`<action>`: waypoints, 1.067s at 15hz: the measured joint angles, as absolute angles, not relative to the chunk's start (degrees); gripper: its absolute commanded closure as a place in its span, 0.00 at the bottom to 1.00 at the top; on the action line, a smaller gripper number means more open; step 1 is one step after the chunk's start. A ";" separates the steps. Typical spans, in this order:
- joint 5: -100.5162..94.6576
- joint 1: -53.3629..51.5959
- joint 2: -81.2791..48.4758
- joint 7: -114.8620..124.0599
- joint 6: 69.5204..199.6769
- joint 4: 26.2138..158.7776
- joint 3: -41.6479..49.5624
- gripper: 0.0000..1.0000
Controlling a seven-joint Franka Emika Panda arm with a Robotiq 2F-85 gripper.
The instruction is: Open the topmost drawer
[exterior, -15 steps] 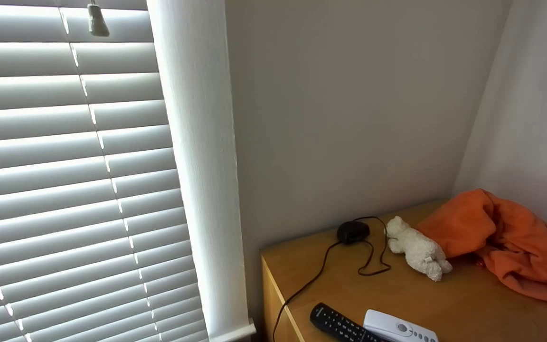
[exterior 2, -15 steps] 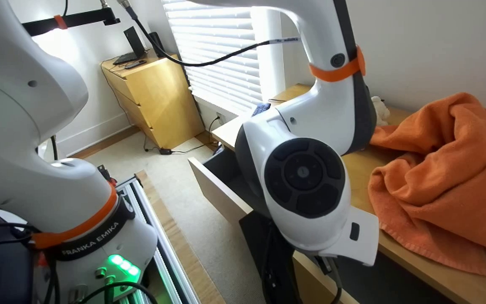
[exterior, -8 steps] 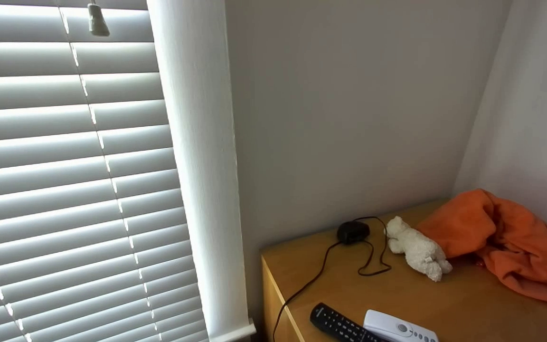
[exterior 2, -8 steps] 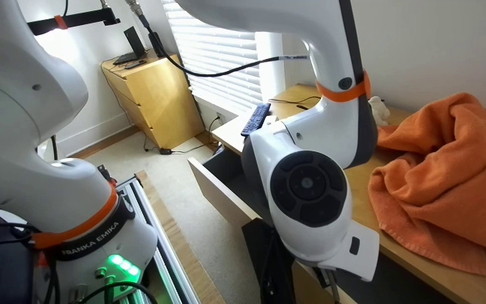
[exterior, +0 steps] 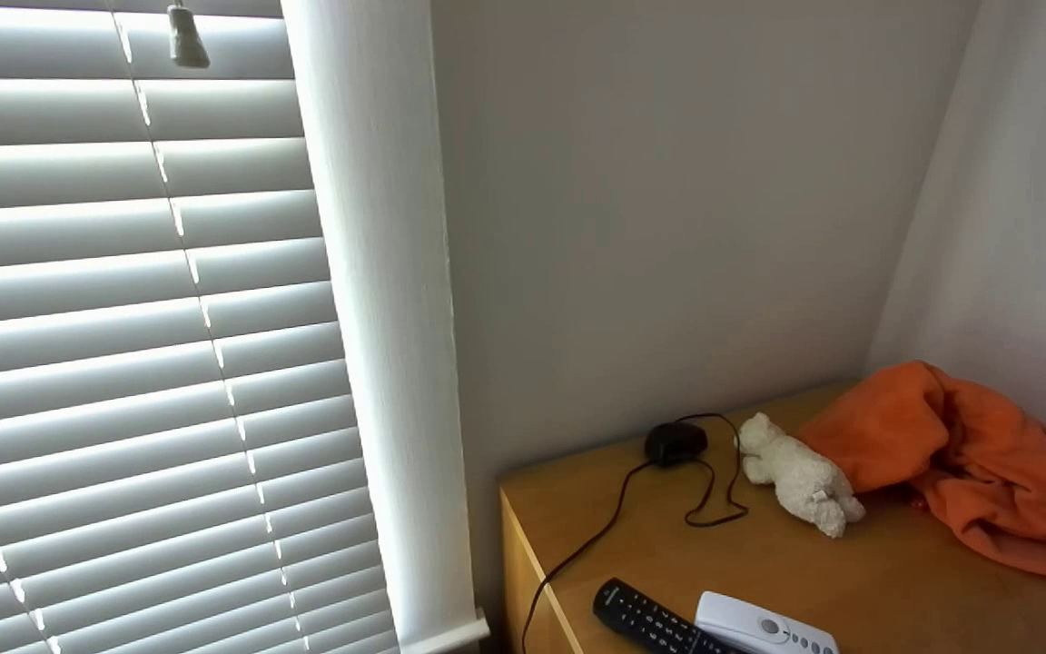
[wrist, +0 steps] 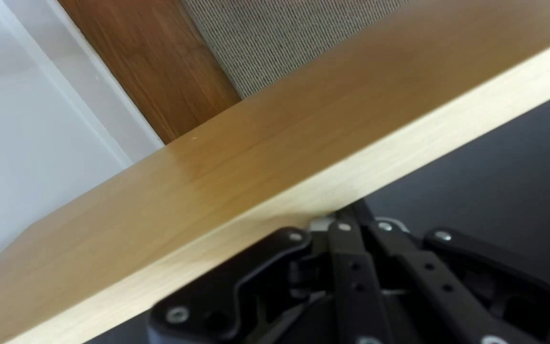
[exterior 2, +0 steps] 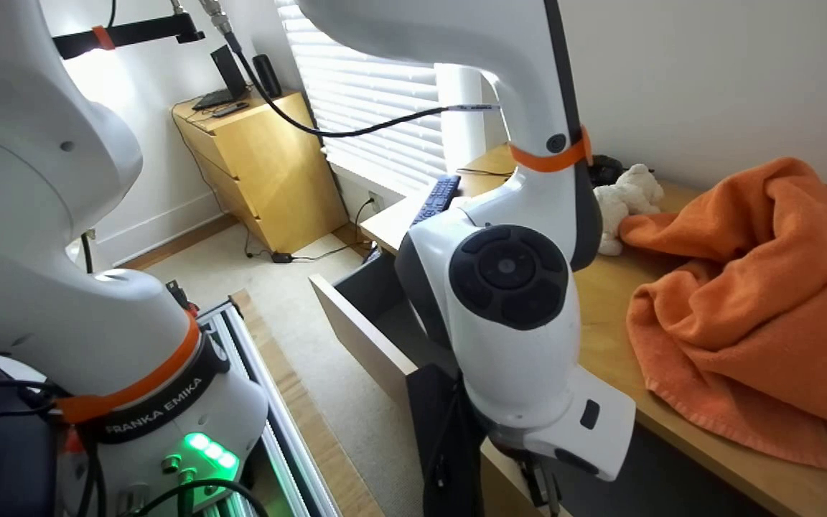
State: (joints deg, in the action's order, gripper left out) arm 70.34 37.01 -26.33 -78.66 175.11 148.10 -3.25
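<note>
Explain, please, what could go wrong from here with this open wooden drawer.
The black metal pincer looks shut and seems only hooked behind the front of the pale wooden drawer, so it might slip off.
A stronger pull could bring the drawer out too far.
The crumpled orange cloth lies near the edge of the wooden dresser top; the white jointed arm may snag it.
</note>
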 measured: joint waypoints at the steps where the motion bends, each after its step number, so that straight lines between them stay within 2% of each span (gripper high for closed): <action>1: 68.52 35.62 -26.25 -76.28 175.53 148.87 -1.88 1.00; 9: 54.30 20.69 -27.35 -58.84 174.75 154.16 14.11 1.00; 14: 38.45 11.54 -29.84 -43.88 169.80 155.27 24.90 1.00; 16: 29.30 11.70 -29.00 -38.49 167.16 155.49 25.60 1.00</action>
State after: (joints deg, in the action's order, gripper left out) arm 29.30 11.70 -29.00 -38.49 167.16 155.49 25.60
